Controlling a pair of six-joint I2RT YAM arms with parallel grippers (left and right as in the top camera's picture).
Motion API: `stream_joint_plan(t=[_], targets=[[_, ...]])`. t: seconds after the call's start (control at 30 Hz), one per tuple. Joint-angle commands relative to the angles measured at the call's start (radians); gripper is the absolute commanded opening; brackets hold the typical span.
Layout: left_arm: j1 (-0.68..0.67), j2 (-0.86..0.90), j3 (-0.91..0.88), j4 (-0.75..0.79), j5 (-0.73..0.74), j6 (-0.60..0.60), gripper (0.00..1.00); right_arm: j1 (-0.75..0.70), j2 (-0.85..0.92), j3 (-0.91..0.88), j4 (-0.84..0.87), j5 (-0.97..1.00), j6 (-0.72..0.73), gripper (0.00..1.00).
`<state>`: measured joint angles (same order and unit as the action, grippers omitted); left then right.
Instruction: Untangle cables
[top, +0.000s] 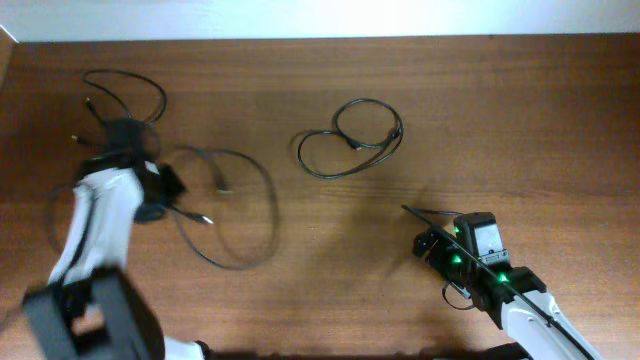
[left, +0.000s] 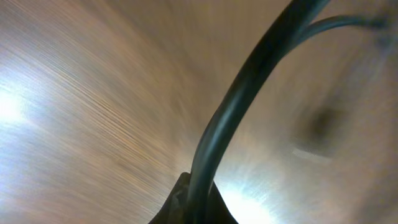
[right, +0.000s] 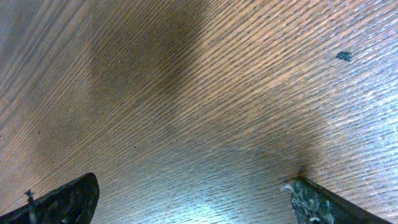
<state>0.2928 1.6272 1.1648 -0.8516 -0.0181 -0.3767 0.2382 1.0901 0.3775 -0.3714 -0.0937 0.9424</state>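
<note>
Left claw (top: 122, 140): closed on the thin black cord looped just right of the left arm (left: 249, 81). In the left wrist view, the cord rises from the meeting fingertips toward the upper right.
Right claw (top: 428, 240): fingers (right: 62, 200) wide apart with nothing between them, over bare brown wooden tabletop (right: 205, 93) at the near right.
Large open loop of thin black cord (top: 274, 210): held by the left claw, just right of the left arm.
Small coiled thin black cord (top: 347, 141): mid-tabletop, well apart from both claws and from the other cords.
</note>
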Motion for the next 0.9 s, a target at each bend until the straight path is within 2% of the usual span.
stream_joint_plan(t=[0.0, 0.03, 0.1, 0.13, 0.3, 0.4, 0.43, 0.47, 0.5, 0.57, 0.63, 0.73, 0.77, 0.8, 0.83, 0.87], targets=[[0.179, -0.234, 0.061, 0.035, -0.085, 0.011, 0.0, -0.004, 0.012, -0.019, -0.011, 0.02, -0.003, 0.98], [0.245, -0.265, 0.061, 0.037, -0.147, -0.039, 0.0, -0.004, 0.012, -0.019, -0.011, 0.02, -0.003, 0.98], [0.405, -0.285, 0.061, 0.035, -0.162, -0.22, 0.0, -0.004, 0.012, -0.019, -0.011, 0.02, -0.003, 0.98], [0.489, -0.27, 0.061, 0.071, -0.161, -0.256, 0.0, -0.004, 0.012, -0.019, -0.011, 0.02, -0.003, 0.98], [0.571, -0.126, 0.06, 0.225, -0.153, -0.256, 0.0, -0.004, 0.012, -0.019, -0.01, 0.028, -0.002, 0.98], [0.575, 0.061, 0.06, 0.148, -0.144, -0.356, 0.0, -0.004, 0.013, -0.019, -0.01, 0.027, 0.001, 0.98], [0.587, 0.129, 0.06, 0.131, -0.138, -0.356, 0.23, -0.004, 0.026, -0.019, -0.009, 0.027, 0.001, 0.99], [0.591, 0.145, 0.06, 0.121, -0.122, -0.356, 0.99, -0.004, 0.037, -0.019, -0.005, 0.027, 0.006, 0.98], [0.594, 0.145, 0.06, 0.112, -0.099, -0.356, 0.99, -0.004, 0.048, -0.019, -0.005, 0.027, 0.027, 0.99], [0.595, 0.098, 0.066, 0.11, 0.083, -0.356, 0.99, -0.004, 0.079, -0.019, 0.014, 0.027, 0.043, 0.98], [0.594, -0.014, 0.08, 0.11, 0.325, -0.356, 0.99, -0.004, 0.091, -0.019, 0.016, 0.023, 0.042, 0.99], [0.563, -0.199, 0.08, 0.054, 0.51, -0.261, 0.99, -0.004, 0.091, -0.019, 0.016, 0.023, 0.042, 0.98], [0.504, -0.305, 0.08, -0.015, 0.695, -0.161, 0.99, -0.004, 0.091, -0.019, 0.016, 0.023, 0.042, 0.98], [0.437, -0.366, 0.08, -0.066, 0.804, -0.092, 0.99, -0.004, 0.091, -0.019, 0.016, 0.024, 0.042, 0.99], [0.367, -0.402, 0.08, -0.121, 0.805, -0.089, 0.99, -0.004, 0.091, -0.019, 0.016, 0.024, 0.042, 0.99], [0.274, -0.423, 0.08, -0.213, 0.804, -0.034, 0.99, -0.004, 0.091, -0.019, 0.017, 0.023, 0.042, 0.98]])
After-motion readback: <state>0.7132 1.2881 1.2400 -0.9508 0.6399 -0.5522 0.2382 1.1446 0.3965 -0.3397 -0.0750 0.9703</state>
